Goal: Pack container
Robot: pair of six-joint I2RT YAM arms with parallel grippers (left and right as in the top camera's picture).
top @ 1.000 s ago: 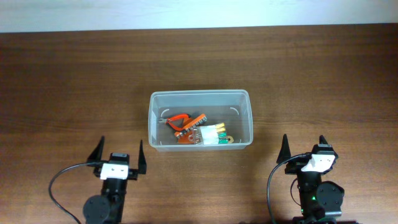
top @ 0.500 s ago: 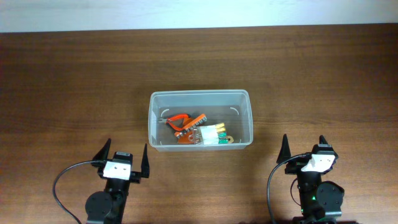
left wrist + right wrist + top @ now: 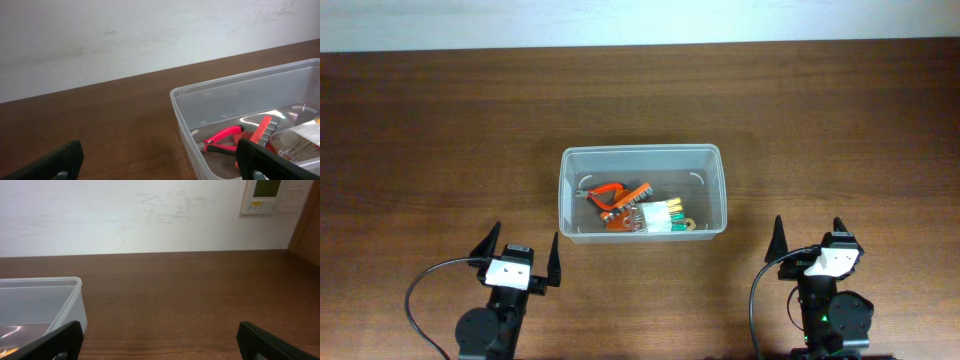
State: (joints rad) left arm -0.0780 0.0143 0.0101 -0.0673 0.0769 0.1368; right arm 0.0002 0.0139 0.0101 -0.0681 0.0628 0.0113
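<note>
Translucent container (image 3: 640, 149): red pliers (image 3: 603, 190) partly covered, bagged items (image 3: 660, 215) indistinct.

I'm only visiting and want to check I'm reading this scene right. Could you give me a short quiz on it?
1. True or false: the container is empty.
2. The pliers inside it have handles that are: A blue, B red, C black.
3. Fill in: the left fingers and the right fingers are both ____ and hold nothing.
Key: 1 false; 2 B; 3 open.
</note>
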